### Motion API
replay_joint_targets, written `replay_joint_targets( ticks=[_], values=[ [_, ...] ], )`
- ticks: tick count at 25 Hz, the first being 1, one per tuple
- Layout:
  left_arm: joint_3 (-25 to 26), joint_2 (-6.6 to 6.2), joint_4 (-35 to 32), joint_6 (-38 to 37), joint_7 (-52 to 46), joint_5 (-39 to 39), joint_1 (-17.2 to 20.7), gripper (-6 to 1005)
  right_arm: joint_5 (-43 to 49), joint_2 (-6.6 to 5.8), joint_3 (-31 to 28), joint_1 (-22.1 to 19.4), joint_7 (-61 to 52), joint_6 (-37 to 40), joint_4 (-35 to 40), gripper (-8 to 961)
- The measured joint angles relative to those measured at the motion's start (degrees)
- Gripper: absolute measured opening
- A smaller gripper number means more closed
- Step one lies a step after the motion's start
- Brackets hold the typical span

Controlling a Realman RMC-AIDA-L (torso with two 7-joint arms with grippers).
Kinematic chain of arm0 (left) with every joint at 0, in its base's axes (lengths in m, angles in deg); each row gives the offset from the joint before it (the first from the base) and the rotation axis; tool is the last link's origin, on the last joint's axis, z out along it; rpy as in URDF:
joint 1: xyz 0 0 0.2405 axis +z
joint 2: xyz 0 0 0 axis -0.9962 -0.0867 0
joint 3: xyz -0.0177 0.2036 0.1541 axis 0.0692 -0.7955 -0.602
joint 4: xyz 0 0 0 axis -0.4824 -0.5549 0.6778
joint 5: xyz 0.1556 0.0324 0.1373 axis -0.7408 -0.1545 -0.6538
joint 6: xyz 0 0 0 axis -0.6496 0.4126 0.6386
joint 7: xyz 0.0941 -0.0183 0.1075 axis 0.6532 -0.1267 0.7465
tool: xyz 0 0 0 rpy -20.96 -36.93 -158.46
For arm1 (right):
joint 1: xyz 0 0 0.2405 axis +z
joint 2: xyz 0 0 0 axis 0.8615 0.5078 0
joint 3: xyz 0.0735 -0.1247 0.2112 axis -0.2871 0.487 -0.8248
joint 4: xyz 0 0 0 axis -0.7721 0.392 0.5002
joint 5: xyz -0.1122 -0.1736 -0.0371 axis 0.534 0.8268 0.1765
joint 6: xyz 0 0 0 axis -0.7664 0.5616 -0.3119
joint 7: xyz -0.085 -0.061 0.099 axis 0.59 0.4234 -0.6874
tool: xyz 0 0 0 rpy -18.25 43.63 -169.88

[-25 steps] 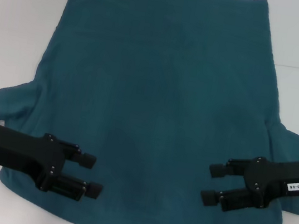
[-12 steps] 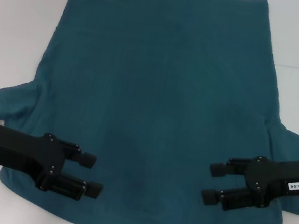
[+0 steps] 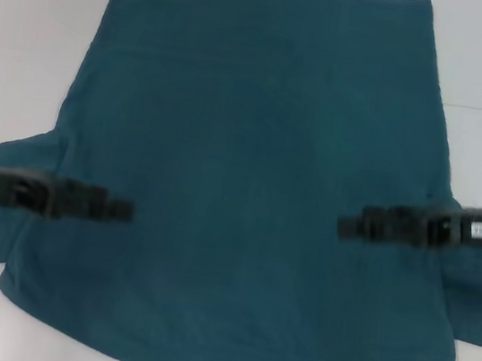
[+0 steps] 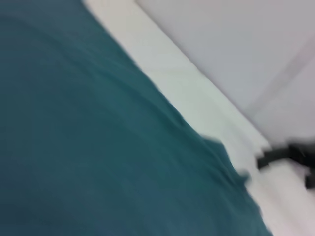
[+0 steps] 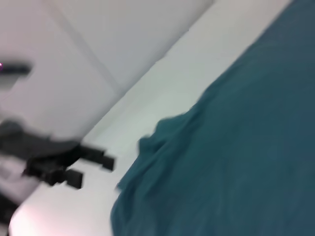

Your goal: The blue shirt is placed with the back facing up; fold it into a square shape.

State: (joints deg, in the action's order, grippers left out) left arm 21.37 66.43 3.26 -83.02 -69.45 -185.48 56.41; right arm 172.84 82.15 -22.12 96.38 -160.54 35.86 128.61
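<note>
Teal cotton covers most of the white table: the shirt lies flat with its plain back up, hem at the far side, collar edge at the near side, and a sleeve poking out at each flank. What has just changed is the pose of both arms. Half a second ago each gripper showed two fingers spread one above the other, low over the shirt's near corners. Now both have rolled edge-on and shifted away from the near edge, so that each reads as a single thin dark bar. The left gripper hangs over the shirt beside the left sleeve, and the right gripper hangs over it beside the right sleeve, both pointing inward and well apart. Both grippers are still open, and neither has any cloth in it that I can see. The wrist views show only cloth, table and the opposite arm far off. The shirt itself has not moved: no fold, no lifted edge. I judge that the arms are lining up for a first side fold at the sleeves, so the task is barely begun. There are no containers here, only the shirt on the table.
</note>
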Motion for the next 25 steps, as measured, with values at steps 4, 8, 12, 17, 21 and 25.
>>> replay_joint_targets(
  ticks=[4, 8, 12, 17, 21, 25],
  values=[
    [9.07, -1.42, 3.87, 3.59, -11.14, 0.13, 0.05, 792, -0.40, -0.25, -0.80, 1.69, -10.34, -4.38, -0.13, 931],
    [17.35, -3.31, 10.39, 6.08, -16.38, -0.18, 0.61, 792, -2.32, -1.08, -1.29, 3.72, -15.61, -7.96, -2.00, 929],
    [20.97, -3.75, 12.14, 9.51, -17.80, -0.98, 1.68, 792, -3.07, -3.10, -1.36, 6.55, -17.61, -11.23, -6.84, 927],
    [21.10, -3.30, 13.51, 16.60, -17.63, -1.04, 3.03, 792, -3.12, -4.30, -1.39, 7.92, -18.23, -13.79, -10.57, 925],
    [21.02, -3.18, 16.14, 21.85, -15.64, -1.07, 3.47, 791, -3.13, -3.99, -1.47, 7.47, -18.26, -14.12, -10.64, 923],
    [20.94, -3.12, 18.78, 26.45, -12.71, -1.06, 3.37, 791, -3.15, -3.96, -1.51, 7.13, -18.27, -14.19, -11.13, 922]
  ],
)
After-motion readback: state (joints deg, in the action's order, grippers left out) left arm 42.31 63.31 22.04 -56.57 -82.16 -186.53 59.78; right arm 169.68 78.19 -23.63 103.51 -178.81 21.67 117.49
